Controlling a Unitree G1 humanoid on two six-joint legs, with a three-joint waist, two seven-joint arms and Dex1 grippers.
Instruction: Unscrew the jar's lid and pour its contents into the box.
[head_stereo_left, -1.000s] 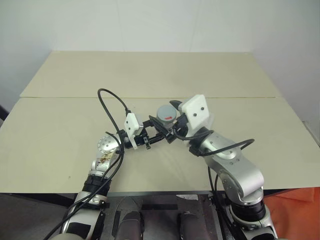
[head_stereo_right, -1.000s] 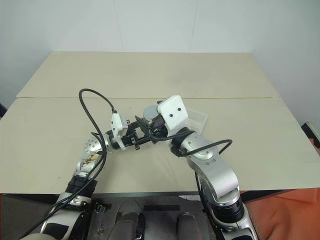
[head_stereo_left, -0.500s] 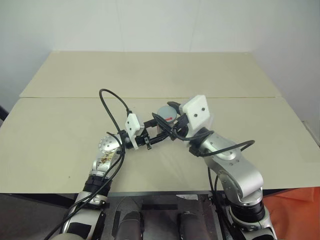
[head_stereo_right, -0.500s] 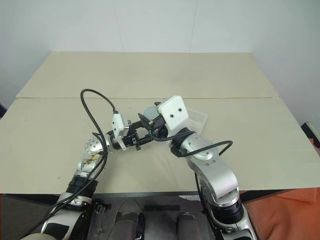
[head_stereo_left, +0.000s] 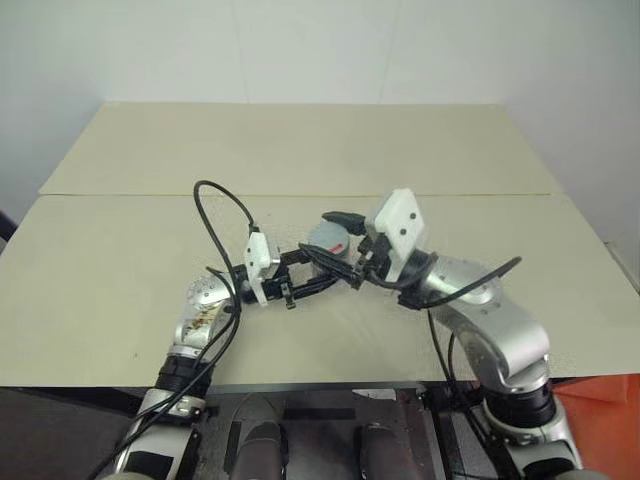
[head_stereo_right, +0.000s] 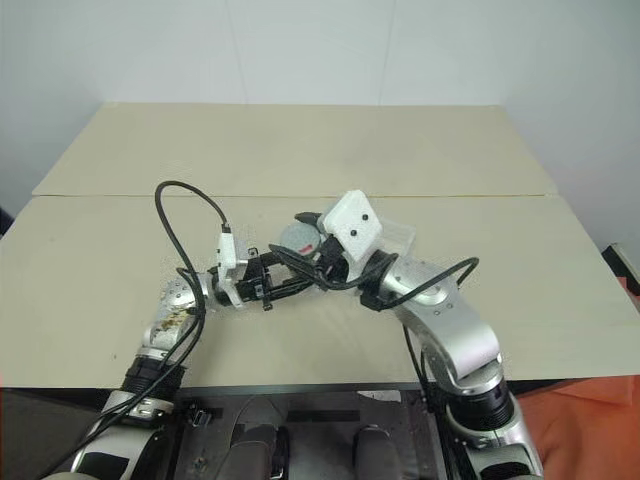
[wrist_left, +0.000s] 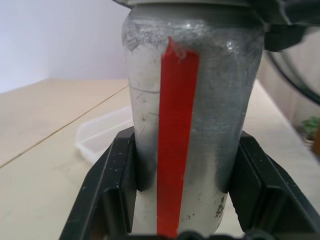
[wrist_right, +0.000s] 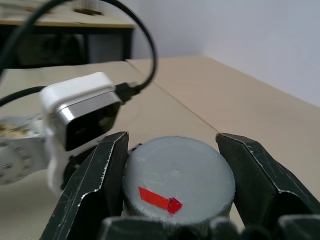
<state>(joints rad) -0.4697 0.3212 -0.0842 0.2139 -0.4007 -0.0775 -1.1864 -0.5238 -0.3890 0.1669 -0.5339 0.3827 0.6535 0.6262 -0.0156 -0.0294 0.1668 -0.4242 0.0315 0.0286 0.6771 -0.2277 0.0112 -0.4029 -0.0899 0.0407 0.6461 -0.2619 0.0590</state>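
Observation:
The jar (wrist_left: 190, 125), a silvery cylinder with a red stripe down its side, is held upright above the table's middle. My left gripper (wrist_left: 185, 150) is shut on its body, one black finger on each side. The grey lid (wrist_right: 177, 172) with its red mark sits on top of the jar, and my right gripper (wrist_right: 175, 155) is shut on its rim. From the head views the lid (head_stereo_left: 327, 238) shows between the two hands. The clear box (head_stereo_right: 398, 236) lies on the table just behind my right hand. The contents are hidden.
The beige table (head_stereo_left: 300, 150) is made of two boards with a seam running across. A black cable (head_stereo_left: 215, 200) loops up from my left wrist. An orange thing (head_stereo_left: 590, 415) sits beyond the table's near right corner.
My right gripper has shut on the lid. Its wrist has turned and the right forearm has swung out to the right. The left hand keeps hold of the jar, almost still.

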